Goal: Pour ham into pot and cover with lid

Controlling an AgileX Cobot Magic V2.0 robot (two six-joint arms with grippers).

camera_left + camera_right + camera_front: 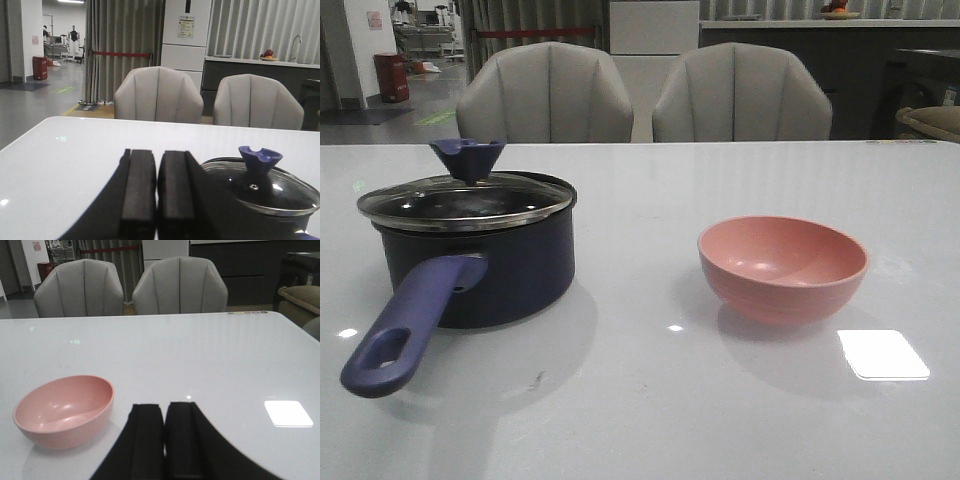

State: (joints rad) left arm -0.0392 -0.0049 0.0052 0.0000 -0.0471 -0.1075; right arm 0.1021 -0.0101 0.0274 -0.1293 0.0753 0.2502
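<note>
The dark navy pot (485,262) stands on the left of the white table, its purple-blue handle (408,325) pointing toward the near edge. The clear glass lid (465,198) with its blue knob (468,158) lies on the pot. In the left wrist view the lid (265,187) shows just beside my left gripper (157,155), which is shut on nothing. My right gripper (164,410) is shut and empty, with the pink bowl (65,410) beside it. The bowl (782,266) looks empty. The ham is hidden. Neither gripper shows in the front view.
Two grey chairs (640,95) stand behind the table's far edge. A bright light patch (882,354) reflects on the tabletop near the bowl.
</note>
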